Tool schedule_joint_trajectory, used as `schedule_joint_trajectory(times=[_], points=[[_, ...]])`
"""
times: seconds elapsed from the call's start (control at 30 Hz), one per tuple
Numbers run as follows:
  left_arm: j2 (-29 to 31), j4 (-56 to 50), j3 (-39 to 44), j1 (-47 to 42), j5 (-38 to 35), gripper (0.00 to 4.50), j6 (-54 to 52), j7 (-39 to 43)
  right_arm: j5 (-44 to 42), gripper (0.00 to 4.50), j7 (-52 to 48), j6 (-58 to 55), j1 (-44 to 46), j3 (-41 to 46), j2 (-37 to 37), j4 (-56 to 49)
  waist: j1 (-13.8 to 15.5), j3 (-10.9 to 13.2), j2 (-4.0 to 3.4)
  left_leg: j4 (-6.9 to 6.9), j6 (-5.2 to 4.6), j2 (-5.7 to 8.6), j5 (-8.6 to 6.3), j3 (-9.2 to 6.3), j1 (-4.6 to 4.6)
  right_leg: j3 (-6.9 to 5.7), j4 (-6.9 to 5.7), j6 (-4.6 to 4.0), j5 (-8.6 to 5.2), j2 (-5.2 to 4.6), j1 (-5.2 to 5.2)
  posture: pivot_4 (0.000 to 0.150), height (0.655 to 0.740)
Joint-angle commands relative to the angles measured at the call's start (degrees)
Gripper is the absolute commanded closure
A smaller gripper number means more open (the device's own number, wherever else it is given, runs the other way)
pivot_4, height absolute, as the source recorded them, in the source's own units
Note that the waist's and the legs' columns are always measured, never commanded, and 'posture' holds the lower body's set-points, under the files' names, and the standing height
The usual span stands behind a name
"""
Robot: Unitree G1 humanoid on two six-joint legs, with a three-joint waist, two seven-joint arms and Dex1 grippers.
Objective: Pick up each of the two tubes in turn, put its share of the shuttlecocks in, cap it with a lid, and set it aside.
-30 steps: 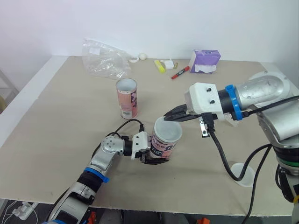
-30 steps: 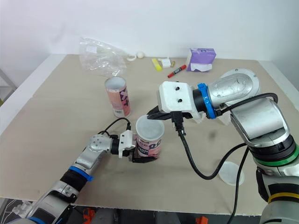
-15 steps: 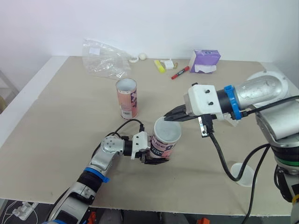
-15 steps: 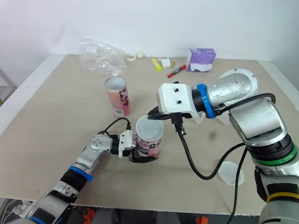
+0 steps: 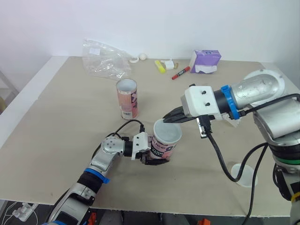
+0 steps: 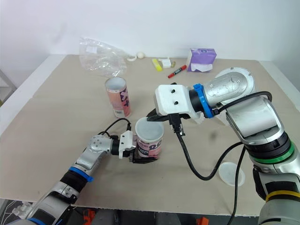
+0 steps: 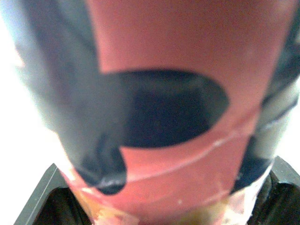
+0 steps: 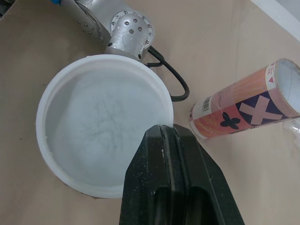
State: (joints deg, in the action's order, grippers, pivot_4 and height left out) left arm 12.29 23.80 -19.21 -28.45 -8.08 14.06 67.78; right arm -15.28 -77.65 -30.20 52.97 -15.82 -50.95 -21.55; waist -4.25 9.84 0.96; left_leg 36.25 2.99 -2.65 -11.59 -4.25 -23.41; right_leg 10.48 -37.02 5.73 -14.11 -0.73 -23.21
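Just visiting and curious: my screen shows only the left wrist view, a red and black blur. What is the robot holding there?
Observer: A printed tube, upright on the table, clamped near its base by the left gripper.
Operator: Is the top open?
Observer: No, a white lid sits on it; the right gripper has its closed tips at the rim.
Operator: Anything else nearby?
Observer: A second tube stands farther back; a spare lid lies by the table's front right edge.

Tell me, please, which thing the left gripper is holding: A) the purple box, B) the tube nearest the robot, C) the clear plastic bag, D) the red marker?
B: the left gripper is shut around the base of the tube nearest the robot, one finger on either side.
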Motion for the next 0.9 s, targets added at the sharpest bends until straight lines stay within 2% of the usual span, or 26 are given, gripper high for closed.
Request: schedule_joint_trajectory(times=[0.03, 0.07, 0.5, 0.53, 0.57, 0.6, 0.67, 0.7, 0.9], points=[[1.13, 3.52, -0.78, 1.50, 2.70, 1.03, -1.79, -1.65, -0.32, 2.86, -0.05, 0.03, 1.42, 1.00, 0.00, -0.51, 0.00, 0.00, 0.00, 0.00, 0.00, 0.00, 0.00, 0.00, 0.00, 0.00, 0.00, 0.00, 0.00, 0.00, 0.00, 0.150, 0.7400], [1.16, 3.51, -0.75, 1.48, 2.69, 1.03, -1.86, -1.65, -0.58, 2.58, 0.52, -0.25, 1.67, 1.81, 0.22, -0.25, 0.00, 0.00, 0.00, 0.00, 0.00, 0.00, 0.00, 0.00, 0.00, 0.00, 0.00, 0.00, 0.00, 0.00, 0.00, 0.150, 0.7400], [1.17, 3.40, -0.50, 1.42, 2.54, 1.03, -1.96, -1.90, -13.60, 2.58, 5.62, -13.41, -0.77, 14.44, 0.32, -0.67, 0.01, 0.01, 0.02, 0.00, 0.00, 0.00, 0.00, 0.00, 0.00, 0.00, 0.00, 0.00, 0.00, 0.00, 0.00, 0.150, 0.7400], [1.18, 3.38, -0.48, 1.44, 2.49, 1.03, -1.94, -1.87, -15.58, 3.08, 6.19, -15.03, -2.35, 15.04, 0.86, -1.84, 0.01, 0.01, 0.02, 0.00, 0.00, 0.00, 0.00, -0.01, 0.00, 0.00, 0.00, 0.00, 0.00, 0.00, 0.00, 0.150, 0.7400], [1.15, 3.29, -0.53, 1.51, 2.50, 1.03, -1.95, -1.93, -16.51, 3.16, 6.60, -15.80, -3.83, 15.25, 0.94, -2.90, -0.02, 0.00, 0.01, 0.00, 0.00, 0.00, 0.00, 0.00, 0.00, 0.00, 0.00, 0.00, 0.00, 0.00, 0.00, 0.150, 0.7400], [1.13, 3.22, -0.56, 1.56, 2.51, 1.03, -1.98, -1.96, -16.85, 3.66, 6.80, -15.98, -5.22, 14.97, 0.82, -3.86, -0.01, 0.00, 0.01, 0.00, 0.00, 0.00, 0.00, 0.00, 0.00, 0.00, 0.00, 0.00, 0.00, 0.00, 0.00, 0.150, 0.7400], [1.08, 3.12, -0.61, 1.60, 2.53, 1.03, -2.05, -2.04, -17.53, 4.26, 7.35, -16.50, -7.19, 14.35, 0.86, -5.20, 0.03, -0.01, 0.04, 0.00, 0.00, 0.00, 0.00, -0.01, 0.00, -0.01, 0.00, 0.00, 0.00, 0.00, 0.01, 0.150, 0.7400], [1.07, 3.09, -0.62, 1.60, 2.53, 1.03, -2.07, -2.06, -17.79, 4.39, 8.00, -16.77, -8.03, 14.07, 1.15, -5.72, 0.02, 0.00, 0.04, -0.01, 0.00, 0.00, 0.00, -0.01, -0.01, 0.00, 0.00, 0.00, 0.00, 0.00, 0.00, 0.150, 0.7400], [1.01, 3.26, -0.64, 1.45, 2.59, 1.03, -2.01, -2.39, -16.89, 4.39, 10.33, -16.92, -10.27, 9.96, 1.89, -6.61, 0.00, 0.00, 0.04, 0.00, 0.00, 0.00, 0.00, 0.00, 0.01, 0.00, 0.01, 0.00, 0.00, 0.00, -0.06, 0.150, 0.7400]])
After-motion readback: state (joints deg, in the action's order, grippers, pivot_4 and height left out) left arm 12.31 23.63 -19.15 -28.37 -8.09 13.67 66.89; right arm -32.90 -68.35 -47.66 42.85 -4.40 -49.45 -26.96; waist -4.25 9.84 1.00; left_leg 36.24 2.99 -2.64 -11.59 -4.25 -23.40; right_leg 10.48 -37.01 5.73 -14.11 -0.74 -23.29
